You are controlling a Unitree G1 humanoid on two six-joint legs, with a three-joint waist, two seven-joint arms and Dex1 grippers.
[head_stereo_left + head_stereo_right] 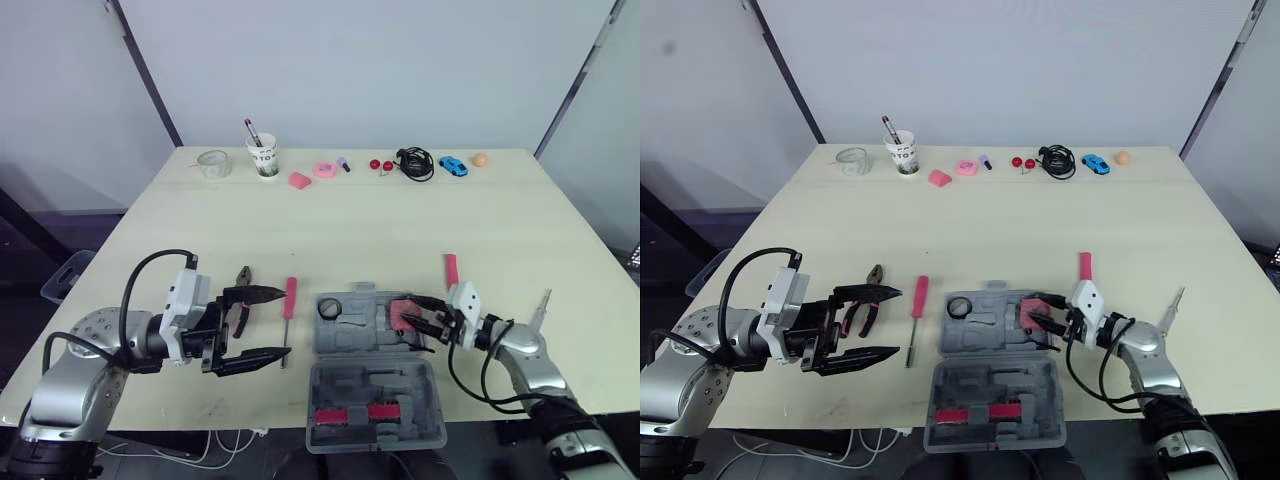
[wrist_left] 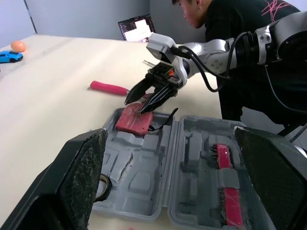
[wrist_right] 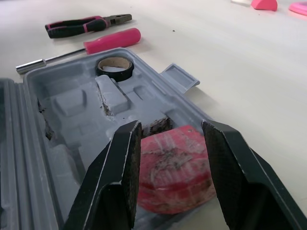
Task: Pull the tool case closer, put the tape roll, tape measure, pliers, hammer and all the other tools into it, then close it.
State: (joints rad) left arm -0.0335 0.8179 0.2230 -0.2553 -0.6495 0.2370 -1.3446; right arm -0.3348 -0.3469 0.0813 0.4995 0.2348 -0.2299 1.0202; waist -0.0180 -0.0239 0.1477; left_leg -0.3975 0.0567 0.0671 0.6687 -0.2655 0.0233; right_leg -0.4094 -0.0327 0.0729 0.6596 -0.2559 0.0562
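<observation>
Over tool case [image 1: 362, 318], right fingers [image 3: 120, 177] clasp tape measure [image 3: 172, 167]; left fingers [image 1: 250, 359] wide open, empty.

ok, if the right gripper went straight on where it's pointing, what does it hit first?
The pink tape measure lying in the tool case, directly ahead of the right gripper. How close they are is unclear.

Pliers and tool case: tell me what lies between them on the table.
A pink-handled screwdriver lies on the table between the pliers and the tool case, as the right wrist view shows.
</observation>
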